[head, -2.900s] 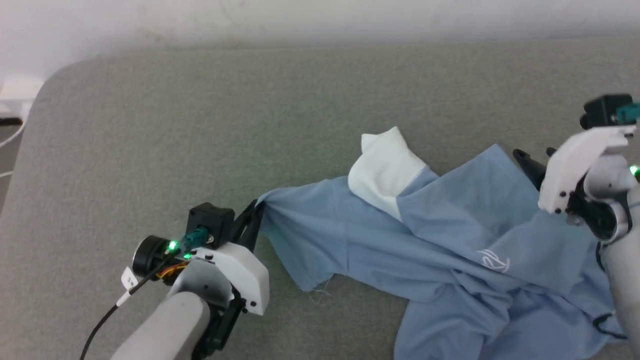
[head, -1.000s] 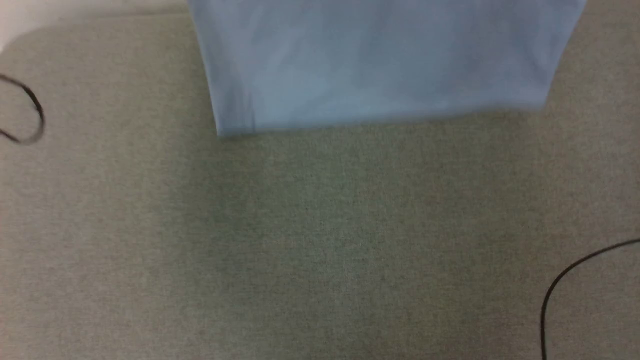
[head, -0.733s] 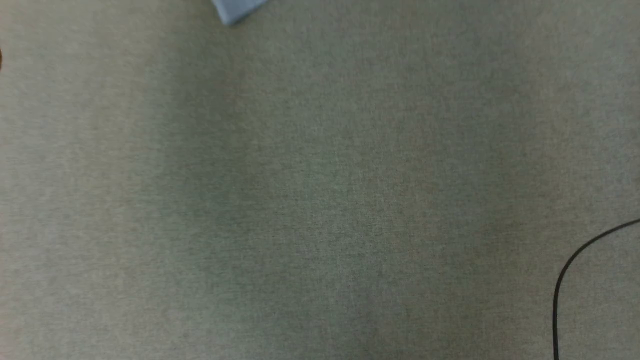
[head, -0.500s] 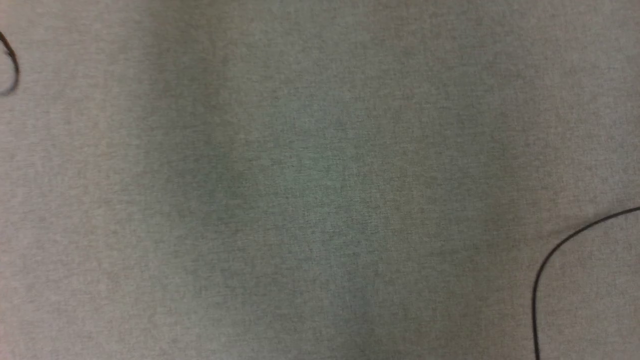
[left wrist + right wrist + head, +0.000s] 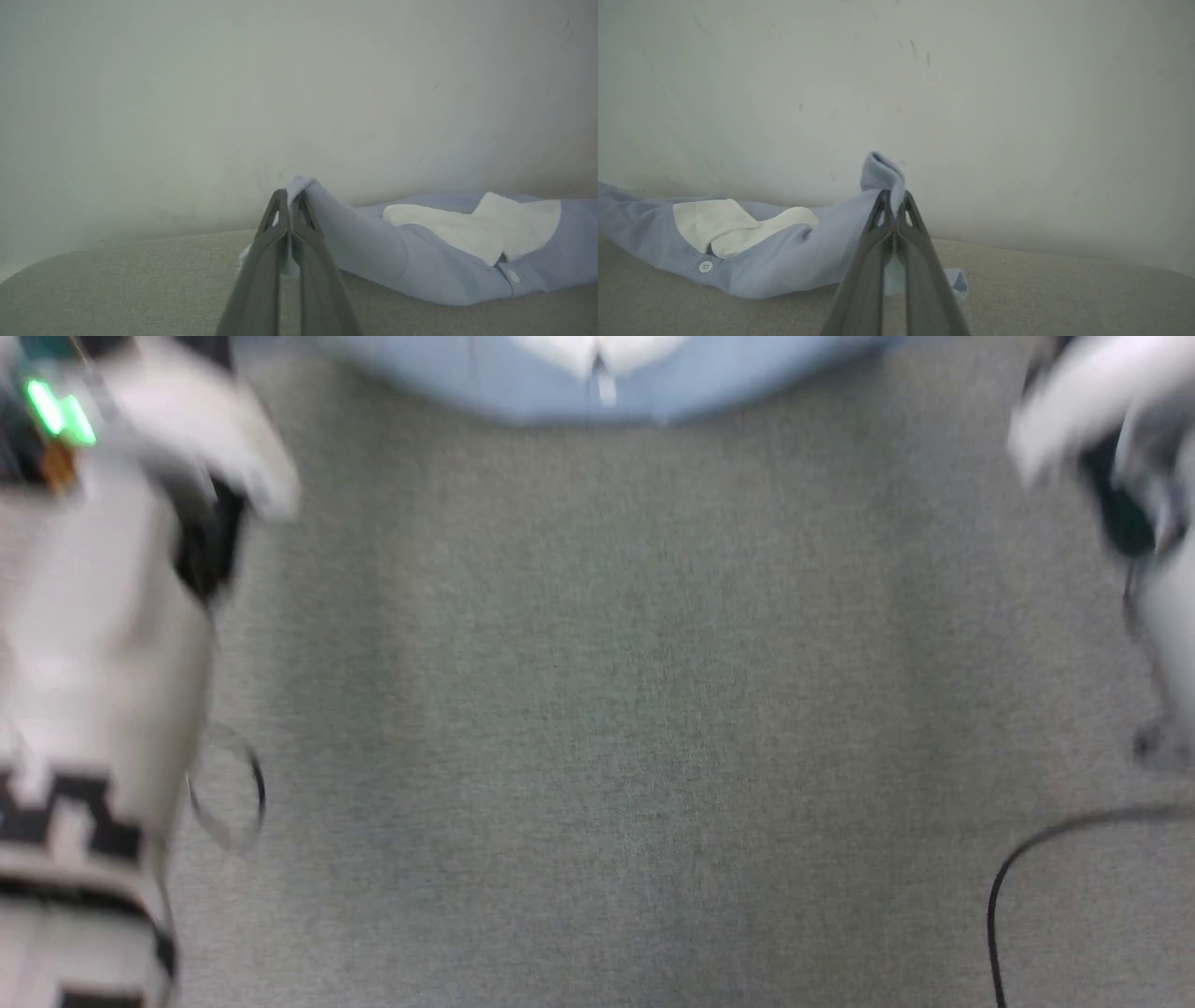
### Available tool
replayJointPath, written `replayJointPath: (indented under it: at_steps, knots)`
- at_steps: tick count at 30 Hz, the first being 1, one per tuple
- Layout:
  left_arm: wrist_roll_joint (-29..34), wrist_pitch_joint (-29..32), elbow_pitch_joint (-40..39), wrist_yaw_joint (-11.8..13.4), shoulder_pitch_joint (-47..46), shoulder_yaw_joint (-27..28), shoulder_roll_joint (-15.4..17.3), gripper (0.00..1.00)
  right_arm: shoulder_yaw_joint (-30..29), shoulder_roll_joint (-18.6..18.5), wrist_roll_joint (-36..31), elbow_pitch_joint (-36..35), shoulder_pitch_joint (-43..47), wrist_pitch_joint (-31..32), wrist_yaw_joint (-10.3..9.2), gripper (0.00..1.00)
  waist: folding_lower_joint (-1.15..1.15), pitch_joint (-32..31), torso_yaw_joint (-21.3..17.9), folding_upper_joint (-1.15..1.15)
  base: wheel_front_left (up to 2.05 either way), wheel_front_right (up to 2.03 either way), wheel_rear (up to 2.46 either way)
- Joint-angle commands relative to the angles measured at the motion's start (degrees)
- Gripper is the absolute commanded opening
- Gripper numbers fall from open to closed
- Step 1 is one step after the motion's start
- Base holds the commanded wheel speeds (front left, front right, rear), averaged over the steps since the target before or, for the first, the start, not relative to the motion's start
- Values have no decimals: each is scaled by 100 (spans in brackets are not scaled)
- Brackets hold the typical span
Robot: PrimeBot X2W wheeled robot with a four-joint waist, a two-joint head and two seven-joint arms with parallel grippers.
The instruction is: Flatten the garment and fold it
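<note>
Two jaws pinched on opposite garment [image 5: 369,242] ends; long axis runs jaw to jaw, collar [image 5: 448,224] midway, neither arm nearer.

The desk [image 5: 597,728] has a grey cloth top with a fine weave, and it looks a little green. Behind it stands a plain pale wall [image 5: 187,93]. The wall has a few small dark marks [image 5: 920,49] and thin scratches. The light is soft and even. A faint darker patch lies across the middle of the desk.
</note>
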Motion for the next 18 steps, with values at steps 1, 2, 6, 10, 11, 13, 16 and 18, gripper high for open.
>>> replayJointPath:
  at_steps: [1,2,6,10,11,13,16,18]
  knots:
    - [-42,-31,-170,11,388,78,4,0,46,-155,183,-224,407,0,-6,0,0,-709,160,0,0,0,0]
    - [-63,-33,-371,47,731,138,3,0,65,-259,346,-435,778,28,-6,0,0,-853,167,0,0,0,0]
    - [-41,-35,-1385,338,2181,321,62,0,-145,-660,827,-1358,2257,235,-6,0,0,-1296,199,0,0,0,0]
    - [-68,-31,-2513,758,3608,446,266,0,-830,-809,924,-2233,3774,531,-6,0,0,-1592,201,0,0,0,0]
    - [-68,-18,-2818,884,3936,472,352,0,-1062,-793,896,-2433,4153,643,-6,0,0,-1641,203,0,0,0,0]
    - [-75,133,-3418,1146,4598,509,544,0,-1512,-682,772,-2849,4873,885,-6,0,0,-1773,191,0,0,0,0]
    - [-108,460,-4383,1559,5557,552,788,0,-2166,-349,558,-3505,5915,1395,-6,0,0,-1890,206,0,0,0,0]
    - [-98,698,-4995,1857,6131,546,909,0,-2602,-22,422,-3922,6549,1767,-6,0,0,-1944,231,0,0,0,0]
